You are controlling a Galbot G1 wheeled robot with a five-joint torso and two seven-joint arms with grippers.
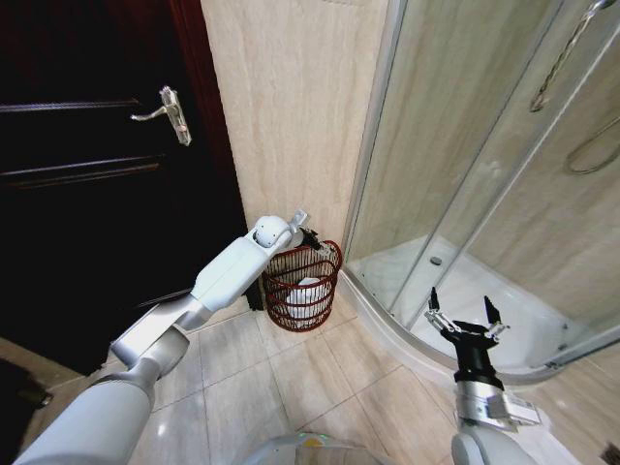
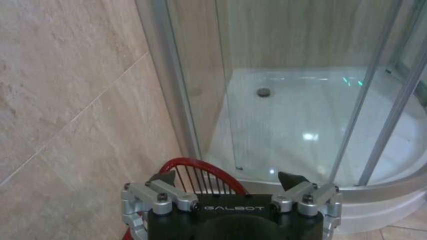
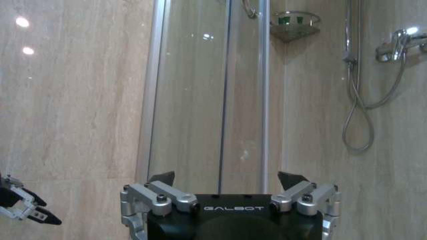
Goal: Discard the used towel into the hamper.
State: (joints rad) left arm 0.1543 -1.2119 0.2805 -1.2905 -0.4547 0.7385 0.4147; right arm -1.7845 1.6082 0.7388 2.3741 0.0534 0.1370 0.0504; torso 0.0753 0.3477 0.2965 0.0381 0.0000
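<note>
Left pincer (image 1: 306,230) apart, empty, above hamper (image 1: 301,287) rim; white towel (image 1: 307,293) lies inside. Drop looks done; next: retract arm. Right pincer (image 1: 464,323) apart, idle by shower.

One hamper (image 1: 302,287), one towel (image 1: 306,292) — two grippers, left (image 1: 308,229), right (image 1: 465,322).

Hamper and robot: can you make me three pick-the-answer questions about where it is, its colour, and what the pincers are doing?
1. Where is the hamper?
A. inside the shower
B. on the floor by the wall
C. hanging on the door

2. What colour is the hamper?
A. reddish-brown
B. blue
C. yellow

3. How is the left pincer?
A. shut on a towel
B. open, holding nothing
C. gripping the door handle

Answers:
B, it stands on the tiles between the door and the shower.
A, its wires are dark red.
B, the fingers are spread above the rim. The right pincer is open too.
</note>
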